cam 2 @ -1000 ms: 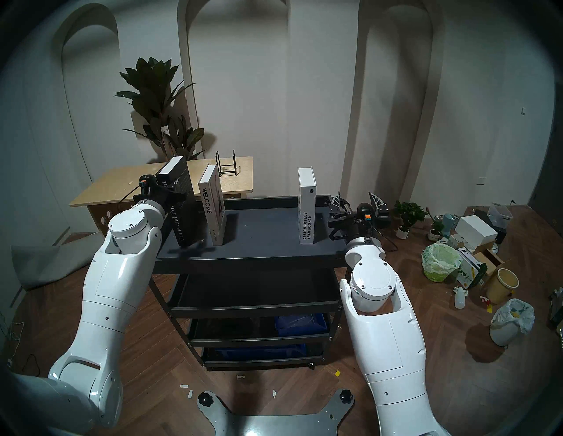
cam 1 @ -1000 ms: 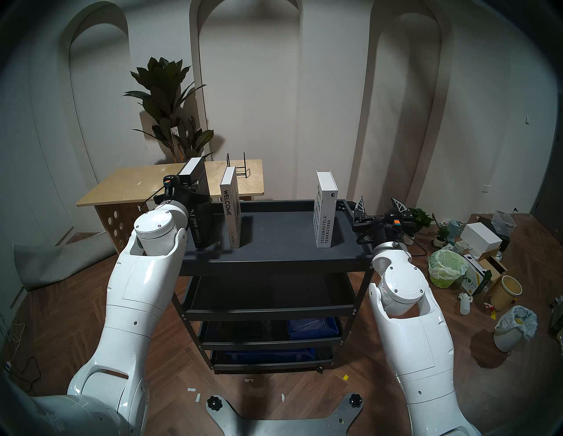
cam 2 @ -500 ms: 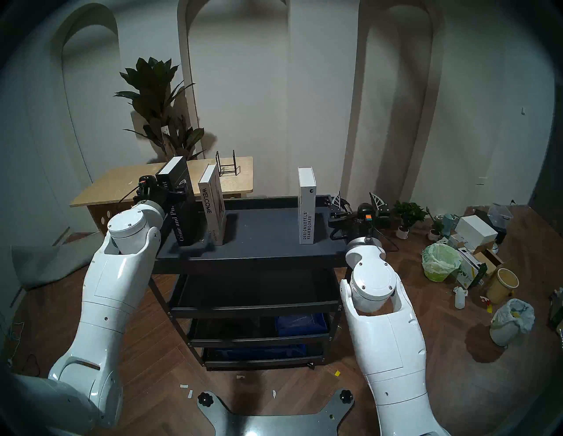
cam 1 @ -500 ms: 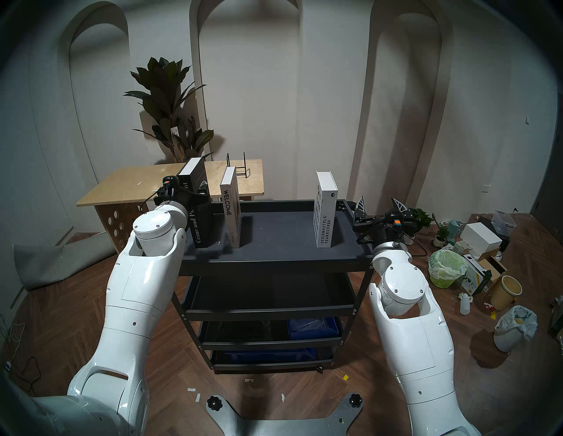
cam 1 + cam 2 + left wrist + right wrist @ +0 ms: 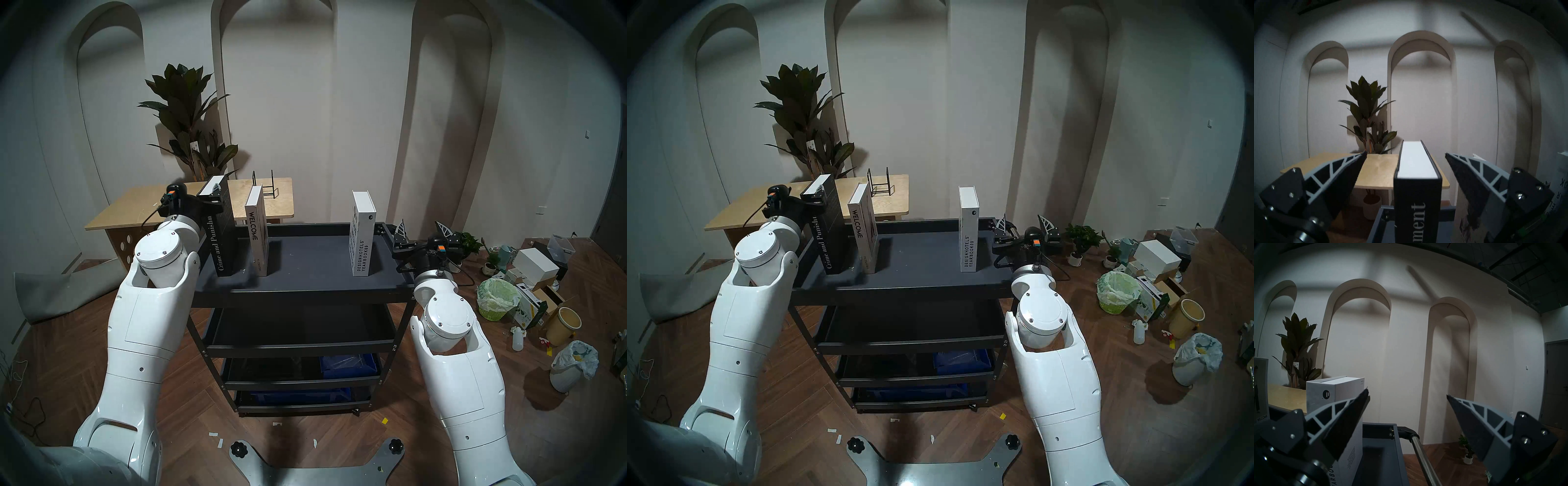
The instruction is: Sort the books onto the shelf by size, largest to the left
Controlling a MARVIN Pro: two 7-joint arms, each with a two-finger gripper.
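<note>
Now the left gripper (image 5: 1406, 157) gapes wide, empty, straddling the black book (image 5: 1417, 200); right gripper (image 5: 1407, 398) open, idle.

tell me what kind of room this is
Probably an indoor studio or showroom corner used as a robot test space: a white wall with arched niches, a tall dark-leaved potted plant, and loose clutter of bagged bins and boxes on the wood floor.

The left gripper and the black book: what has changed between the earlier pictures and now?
The left gripper let go of the black book: its jaws, shut on the spine before, now stand open on either side, and the hand has risen toward the book's top. All three books, the shelf and the open right gripper stayed put.
</note>
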